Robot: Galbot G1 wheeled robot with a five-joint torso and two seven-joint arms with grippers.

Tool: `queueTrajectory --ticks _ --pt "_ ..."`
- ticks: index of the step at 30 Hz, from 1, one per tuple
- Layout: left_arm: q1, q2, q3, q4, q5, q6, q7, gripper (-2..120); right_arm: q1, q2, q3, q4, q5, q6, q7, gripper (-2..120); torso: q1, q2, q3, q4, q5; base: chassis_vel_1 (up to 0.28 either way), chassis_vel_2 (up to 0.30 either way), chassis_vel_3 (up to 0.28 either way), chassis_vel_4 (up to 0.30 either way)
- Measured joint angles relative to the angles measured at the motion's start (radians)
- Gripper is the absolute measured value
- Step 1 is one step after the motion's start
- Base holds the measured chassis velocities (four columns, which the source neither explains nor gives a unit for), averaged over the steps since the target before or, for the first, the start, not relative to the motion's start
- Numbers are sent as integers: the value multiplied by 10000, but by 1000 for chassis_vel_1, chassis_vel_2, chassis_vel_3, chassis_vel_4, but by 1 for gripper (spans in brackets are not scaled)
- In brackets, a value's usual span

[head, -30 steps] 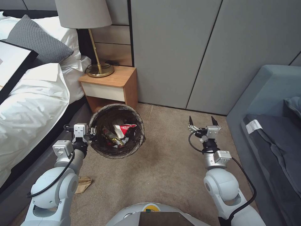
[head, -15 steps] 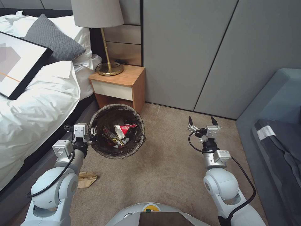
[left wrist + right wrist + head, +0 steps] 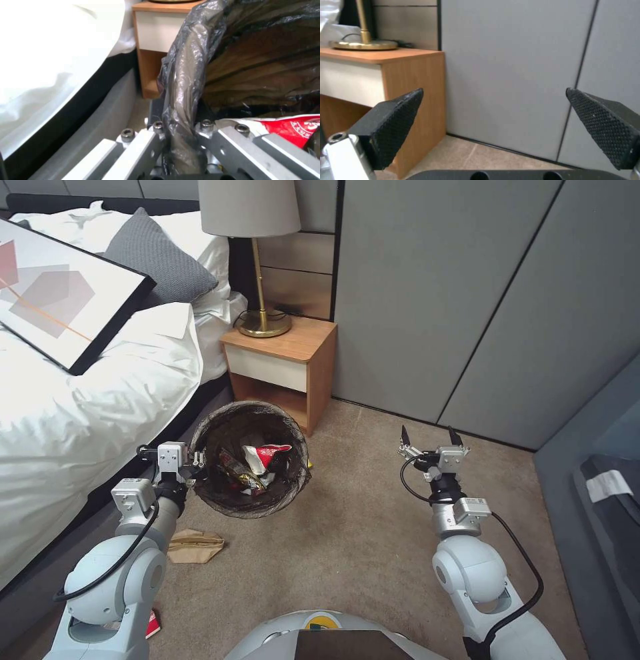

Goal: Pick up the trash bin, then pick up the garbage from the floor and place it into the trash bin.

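While the left gripper (image 3: 193,460) is clamping its jaws on the bag-lined rim of the trash bin (image 3: 248,459), the bin is hanging above the floor (image 3: 347,540), just in front of the nightstand (image 3: 283,360) and beside the bed (image 3: 87,407).

Item, bin contents: a red-and-white wrapper (image 3: 265,455) and a striped wrapper (image 3: 235,468) are lying inside the dark liner. The wrapper is bearing white print in the left wrist view (image 3: 293,132), too partial to read.

Item, right gripper (image 3: 431,441): it is hovering empty over bare carpet, jaws spread wide, pads pointing toward the grey wall panels (image 3: 467,293).

Item, garbage outstanding: a flattened brown paper bag (image 3: 193,545) is lying on the carpet just beside the left arm, and a red scrap (image 3: 152,623) is lying lower, close to the robot's base.

Step in hand, by judgement: bin secured, collection under way. The next move is calling for the free right gripper to reach the paper bag and pinch a raised fold, since the bag is lying flat.

No brand is legible.
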Motion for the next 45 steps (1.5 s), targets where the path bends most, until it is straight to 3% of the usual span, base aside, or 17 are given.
queueTrajectory --ticks 45 --pt "-56 1 -59 0 -199 -41 -19 0 31 54 -85 -98 -35 -32 11 100 0 0 0 0 0 26 24 27 24"
